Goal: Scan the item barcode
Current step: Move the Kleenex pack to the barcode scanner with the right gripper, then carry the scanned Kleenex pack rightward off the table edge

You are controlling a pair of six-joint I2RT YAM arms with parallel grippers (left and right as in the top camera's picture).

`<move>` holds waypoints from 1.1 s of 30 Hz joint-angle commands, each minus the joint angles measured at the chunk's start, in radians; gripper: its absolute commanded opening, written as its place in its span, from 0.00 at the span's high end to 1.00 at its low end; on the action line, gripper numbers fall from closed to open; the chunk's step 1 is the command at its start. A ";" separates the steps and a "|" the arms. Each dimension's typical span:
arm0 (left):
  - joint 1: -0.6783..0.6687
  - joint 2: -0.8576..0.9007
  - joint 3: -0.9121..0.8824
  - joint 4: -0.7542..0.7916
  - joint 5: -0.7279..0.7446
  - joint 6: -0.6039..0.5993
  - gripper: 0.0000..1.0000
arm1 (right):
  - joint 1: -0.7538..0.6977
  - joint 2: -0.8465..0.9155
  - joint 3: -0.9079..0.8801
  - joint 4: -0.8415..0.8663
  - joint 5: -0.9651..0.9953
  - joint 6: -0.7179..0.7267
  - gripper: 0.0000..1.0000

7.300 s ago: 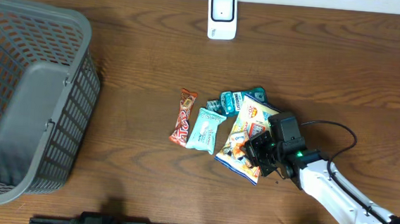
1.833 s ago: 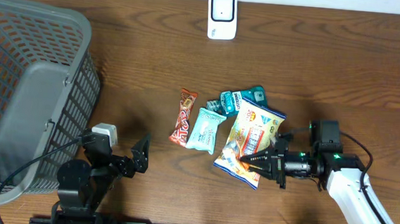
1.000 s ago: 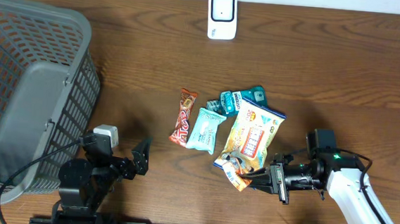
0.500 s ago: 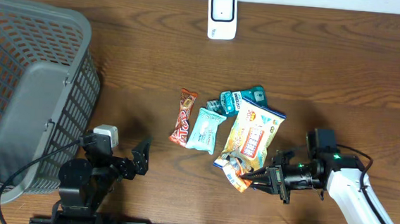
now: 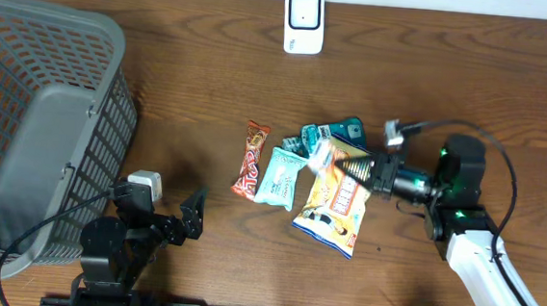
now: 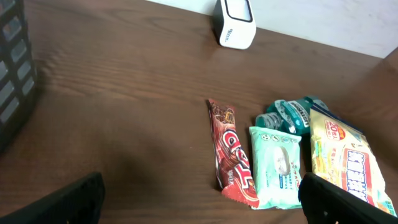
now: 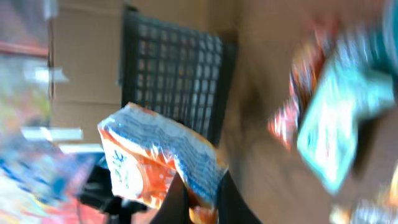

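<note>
We see R gripper [image 5: 339, 160] pinched tight on a small snack packet [image 5: 320, 154]. Pkt is orange/white w/ blue trim, crinkled, held up over the yellow bag [image 5: 336, 198], at its far-left corner. R arm runs level, fingers reaching across that bag. L gripper [image 5: 194, 215] is spread wide, empty, well left of the bag.

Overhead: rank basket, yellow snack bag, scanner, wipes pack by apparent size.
1. basket, by far the largest
2. yellow snack bag, partly covered
3. scanner and wipes pack: these look about alike, so no ranking between them
</note>
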 commanded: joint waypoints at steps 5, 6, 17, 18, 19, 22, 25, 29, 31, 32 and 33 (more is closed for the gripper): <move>-0.002 -0.003 0.000 0.001 0.009 0.009 0.01 | 0.088 -0.005 0.005 0.190 0.430 -0.477 0.99; -0.002 -0.003 0.000 0.001 0.009 0.010 0.01 | 0.111 -0.005 0.005 0.192 0.521 -0.520 0.99; -0.002 -0.002 0.000 0.001 0.009 0.010 0.01 | 0.282 0.183 0.028 0.520 1.029 -0.636 0.99; -0.002 -0.003 0.000 0.001 0.009 0.009 0.01 | 0.282 0.220 0.043 0.550 1.056 -0.636 0.99; -0.002 -0.002 0.000 0.001 0.009 0.009 0.01 | 0.282 0.261 0.064 0.575 1.080 -0.639 0.99; -0.002 -0.003 0.000 0.001 0.009 0.010 0.00 | 0.282 0.391 0.171 0.601 1.090 -0.643 0.99; -0.002 -0.003 0.000 0.001 0.009 0.009 0.01 | 0.283 0.519 0.314 0.601 1.086 -0.660 0.99; -0.002 -0.003 0.000 0.001 0.009 0.010 0.01 | 0.284 0.706 0.544 0.600 1.104 -0.772 0.99; -0.002 -0.002 0.000 0.001 0.009 0.010 0.01 | 0.284 0.779 0.629 0.600 1.108 -0.799 0.99; -0.002 -0.002 0.000 0.000 0.009 0.010 0.01 | 0.284 0.817 0.674 0.600 1.108 -0.808 0.99; -0.002 -0.003 0.000 0.001 0.009 0.010 0.01 | 0.284 0.847 0.712 0.599 1.109 -0.809 0.99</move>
